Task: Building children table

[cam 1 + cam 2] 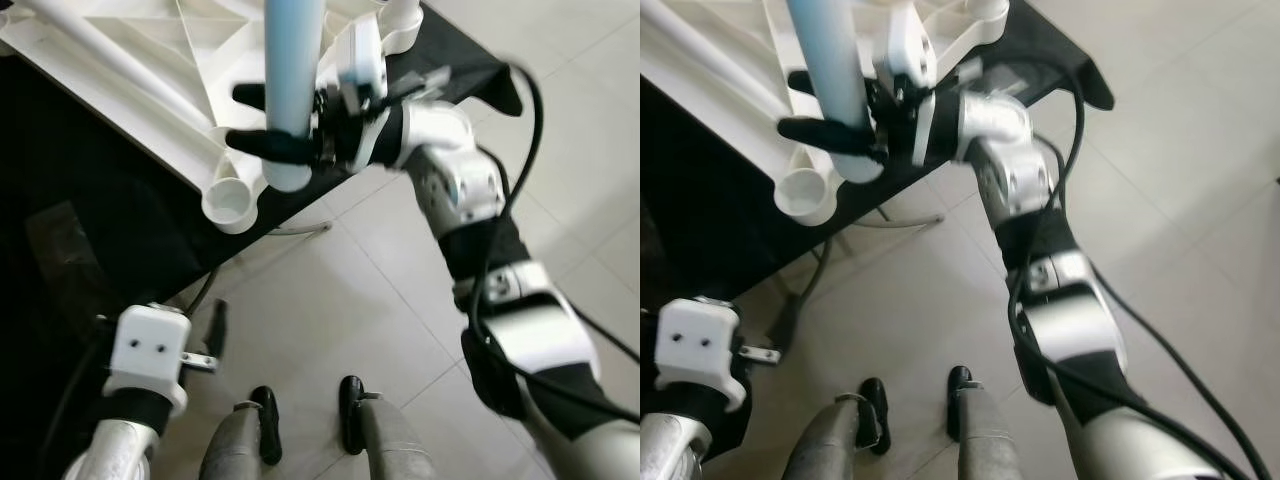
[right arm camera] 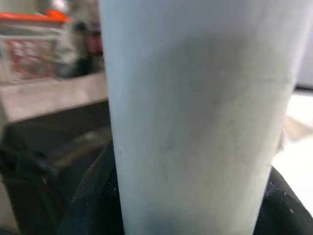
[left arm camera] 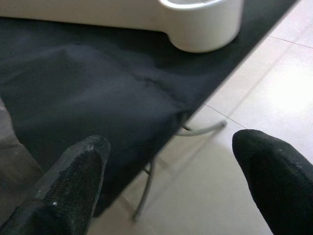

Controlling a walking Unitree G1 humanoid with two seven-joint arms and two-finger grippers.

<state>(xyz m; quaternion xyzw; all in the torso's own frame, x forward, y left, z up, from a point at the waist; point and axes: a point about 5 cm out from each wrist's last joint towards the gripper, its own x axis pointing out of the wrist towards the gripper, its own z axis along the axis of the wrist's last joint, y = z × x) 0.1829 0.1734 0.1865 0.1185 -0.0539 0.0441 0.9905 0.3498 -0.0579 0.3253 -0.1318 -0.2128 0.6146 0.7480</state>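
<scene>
A pale blue table leg (image 1: 291, 80) stands upright, and my right gripper (image 1: 262, 122) is shut on it near its lower end, close-up in the right wrist view (image 2: 195, 112). Its end hangs just beside and above a round white socket (image 1: 233, 203) at the corner of the upturned white tabletop (image 1: 130, 60), which lies on a black-covered table (image 1: 90, 220). My left gripper (image 3: 176, 181) is open and low at the left, near the black table's edge, with nothing between its fingers.
Pale tiled floor (image 1: 400, 300) spreads to the right and front. The black table's thin metal legs (image 3: 146, 191) stand near its edge. My own two legs (image 1: 300, 430) show at the bottom. A black cable (image 1: 520, 130) loops along my right arm.
</scene>
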